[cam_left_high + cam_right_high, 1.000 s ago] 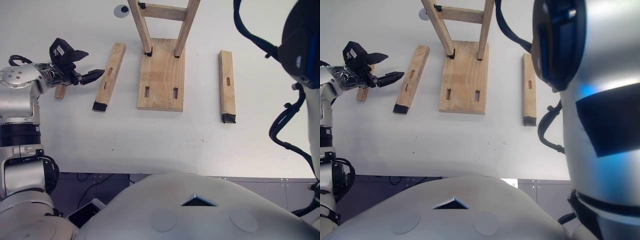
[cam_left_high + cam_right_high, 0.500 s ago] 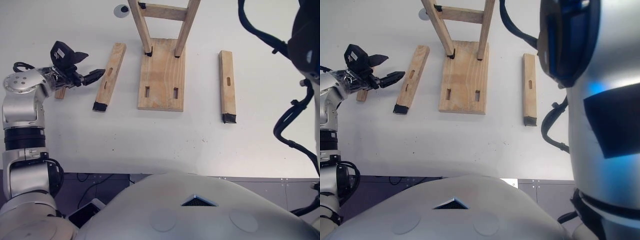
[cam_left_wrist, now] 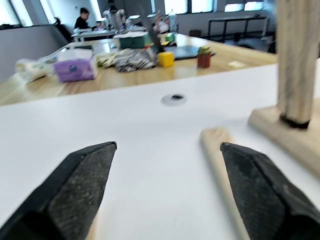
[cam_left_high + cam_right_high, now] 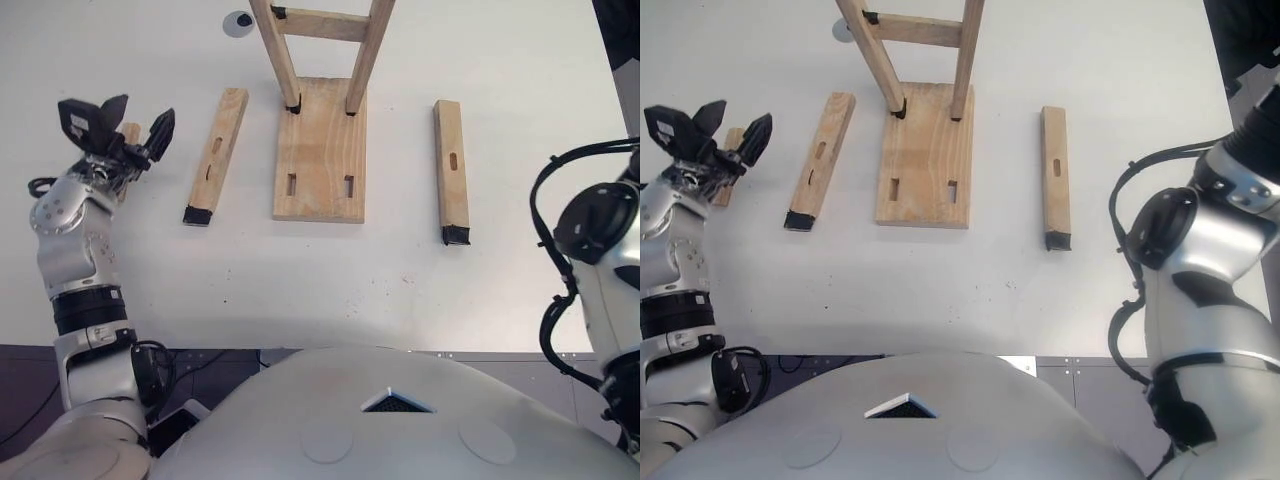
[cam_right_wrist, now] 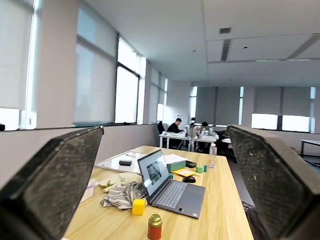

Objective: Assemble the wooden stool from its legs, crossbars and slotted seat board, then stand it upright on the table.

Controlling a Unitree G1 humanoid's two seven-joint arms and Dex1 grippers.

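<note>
L gripper point(image 4: 128, 122) jaws wide apart over table, loose leg point(image 4: 217, 153) flat just ahead of them, seat board point(image 4: 320, 150) w/ upright legs beyond; R gripper point(image 5: 165, 131) jaws apart too.

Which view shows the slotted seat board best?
The left eye view: the whole seat board lies flat, both open slots and the two-leg frame standing in its far end visible. The right eye view shows the same. The left wrist view catches a corner with one leg base; the right wrist view faces an office desk.
</note>
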